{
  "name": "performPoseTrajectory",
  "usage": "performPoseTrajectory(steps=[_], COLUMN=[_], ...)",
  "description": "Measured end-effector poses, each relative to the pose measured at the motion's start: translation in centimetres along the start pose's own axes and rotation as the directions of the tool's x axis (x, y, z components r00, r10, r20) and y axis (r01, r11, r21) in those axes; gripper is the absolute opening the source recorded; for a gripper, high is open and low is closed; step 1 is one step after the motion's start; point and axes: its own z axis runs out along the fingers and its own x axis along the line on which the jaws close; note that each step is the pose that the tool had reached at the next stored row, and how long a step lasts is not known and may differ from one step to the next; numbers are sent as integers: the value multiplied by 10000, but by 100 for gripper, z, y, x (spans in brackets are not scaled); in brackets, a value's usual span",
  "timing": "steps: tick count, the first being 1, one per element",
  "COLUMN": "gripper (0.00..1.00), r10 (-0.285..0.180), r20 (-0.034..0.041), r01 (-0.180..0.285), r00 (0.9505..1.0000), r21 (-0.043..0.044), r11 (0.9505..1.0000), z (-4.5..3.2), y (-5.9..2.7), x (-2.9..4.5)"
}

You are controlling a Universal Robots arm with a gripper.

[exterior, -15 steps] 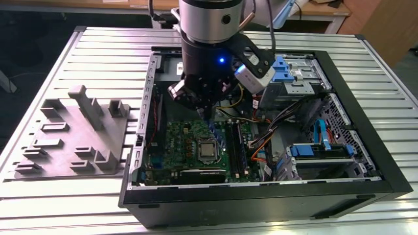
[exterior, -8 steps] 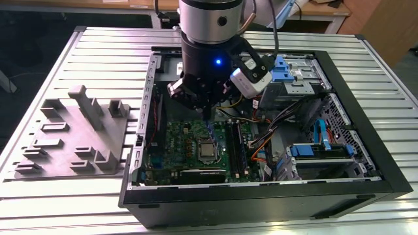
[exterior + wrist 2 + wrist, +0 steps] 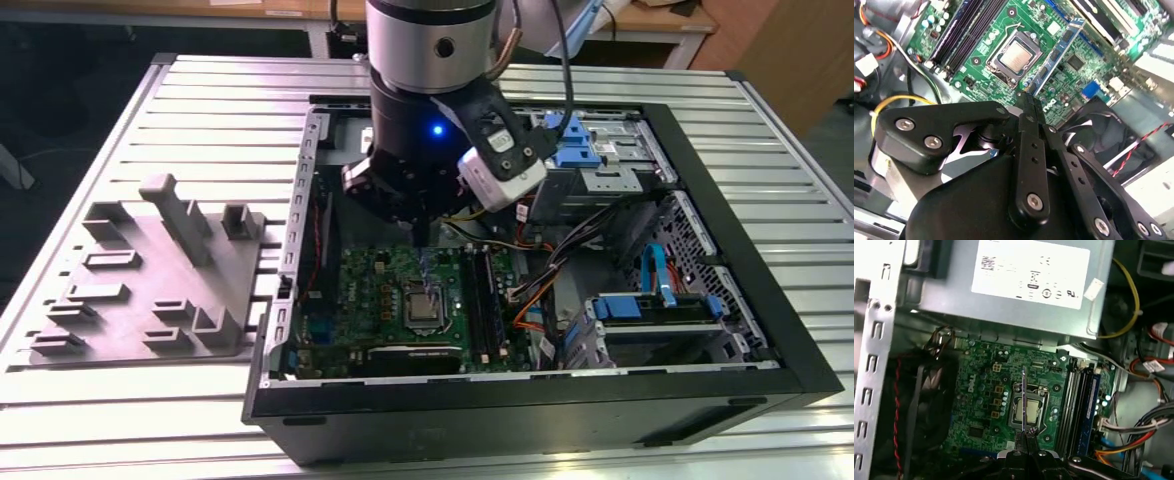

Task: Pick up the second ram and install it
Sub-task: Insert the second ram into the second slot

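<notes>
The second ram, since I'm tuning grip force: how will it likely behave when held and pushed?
The second ram is a thin flat board, so probably light and fairly stiff. With most of it jutting free of the end effector, it might pivot if pushed off-centre. Its exposed chips look fragile.

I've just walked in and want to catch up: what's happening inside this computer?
The robot arm's pincer grips the second ram, a narrow board. It holds it above the green motherboard inside the open computer case, roughly over the processor socket. The memory slots lie to one side, and the ram is not seated yet.
</notes>
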Motion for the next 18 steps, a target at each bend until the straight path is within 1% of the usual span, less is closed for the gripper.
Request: performPoseTrajectory(steps=[2,4,6,12,14,18], gripper=[11,11,11,11,11,11], r10=[377,719,946,951,950,951], r20=[-11,-21,-27,-27,-25,-25], r01=[-377,-719,-946,-951,-950,-951], r00=[9993,9974,9955,9955,9955,9955], r21=[1,2,3,2,-12,-16], r11=[9993,9974,9955,9955,9955,9955], z=[6,12,13,14,15,17], y=[0,0,0,0,0,-7], x=[0,0,0,0,-3,-53])
